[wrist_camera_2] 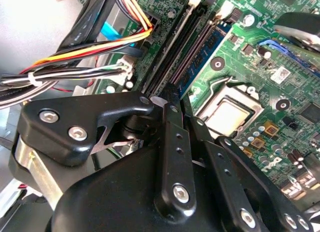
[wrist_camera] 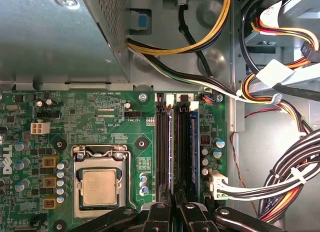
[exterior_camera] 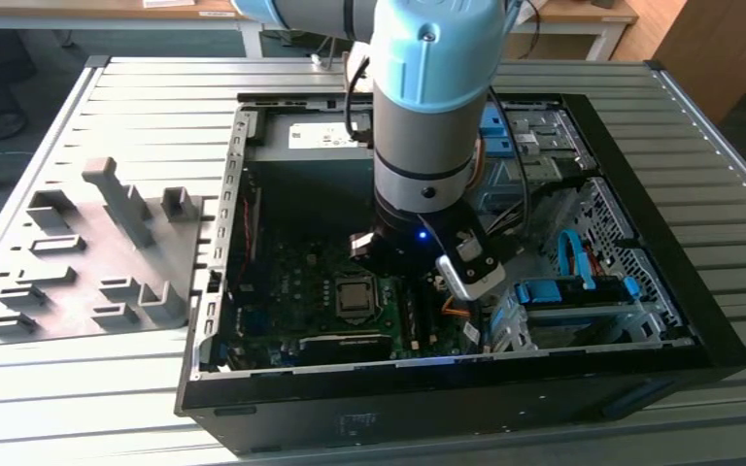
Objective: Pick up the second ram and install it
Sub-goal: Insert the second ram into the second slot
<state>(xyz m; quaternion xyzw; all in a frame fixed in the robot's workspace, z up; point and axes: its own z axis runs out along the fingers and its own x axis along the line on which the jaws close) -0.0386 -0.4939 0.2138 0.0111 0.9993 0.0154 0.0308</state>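
Note:
Deep in the open computer case [exterior_camera: 632, 301], my gripper [exterior_camera: 406, 283] hangs over the memory slots of the green motherboard [wrist_camera: 100, 117]. In both wrist views its two black fingers [wrist_camera: 160, 214] stand close together at one end of the slots. The second ram [wrist_camera: 170, 152] shows edge-on as a thin dark strip with a bluish side. It stands upright along a slot, in line with the gripper [wrist_camera: 173, 208] and pinched between the fingertips. In the second wrist view the ram [wrist_camera_2: 172, 52] runs away from the gripper [wrist_camera_2: 176, 94]. How deep it sits in the slot is hidden.
A processor socket [wrist_camera: 98, 187] lies beside the slots. Bundles of orange, yellow, black and white cables [wrist_camera: 280, 182] crowd the other side. A grey metal box [wrist_camera: 55, 37] stands beyond the board. Grey holder blocks [exterior_camera: 101, 262] rest on the ribbed table at the exterior view's left.

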